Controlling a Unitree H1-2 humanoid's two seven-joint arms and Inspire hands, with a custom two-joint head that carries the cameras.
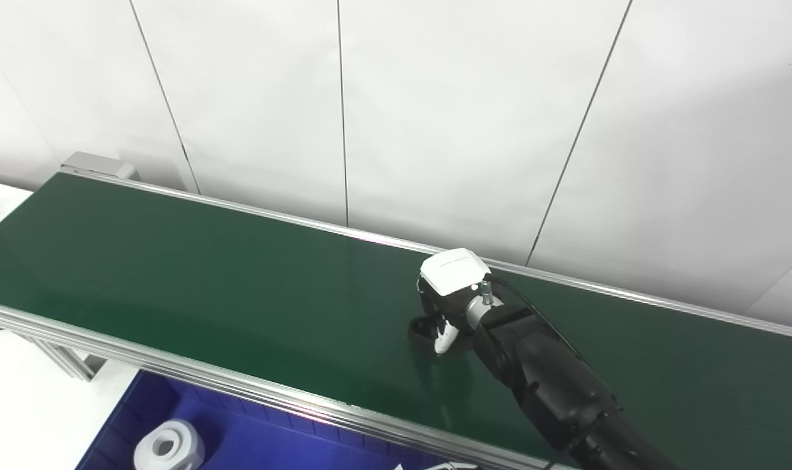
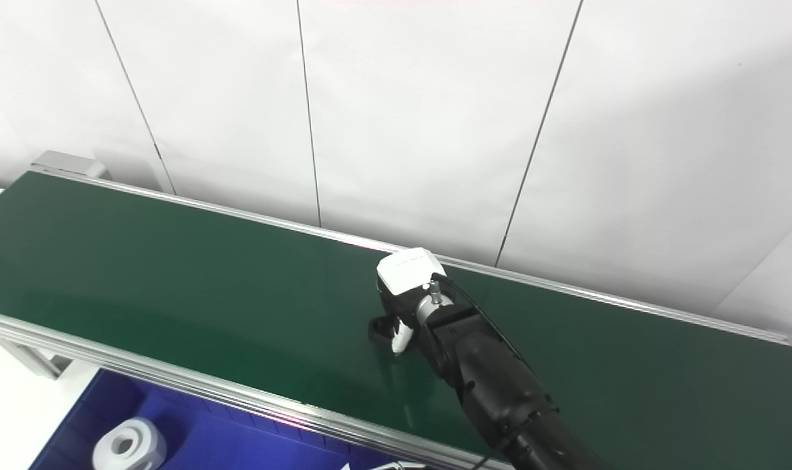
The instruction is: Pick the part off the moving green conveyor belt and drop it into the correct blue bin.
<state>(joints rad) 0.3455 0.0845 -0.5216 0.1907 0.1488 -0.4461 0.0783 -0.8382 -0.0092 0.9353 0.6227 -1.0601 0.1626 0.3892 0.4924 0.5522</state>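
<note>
Across the middle of both views runs the green conveyor belt point(image 1: 207, 274), with a blue bin point(image 1: 252, 444) below its near rail holding a white ring-shaped piece point(image 1: 167, 447). Reaching over the belt, the right hand point(image 1: 449, 300) is held low; whether its fingers have clamped a part I cannot tell. Next comes a small lift and an opening of the fingers over the belt.

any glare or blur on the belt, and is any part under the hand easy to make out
Left eye view: the green belt is sharp, with soft sheen near the far rail and a pinkish glint on the near rail. Right eye view: the same glint, and the right hand casts a faint reflection on the belt. In both, the dark shape under the hand blends into the hand's shadow, so it is hard to read, and whether any of it is a separate part I cannot tell.
</note>
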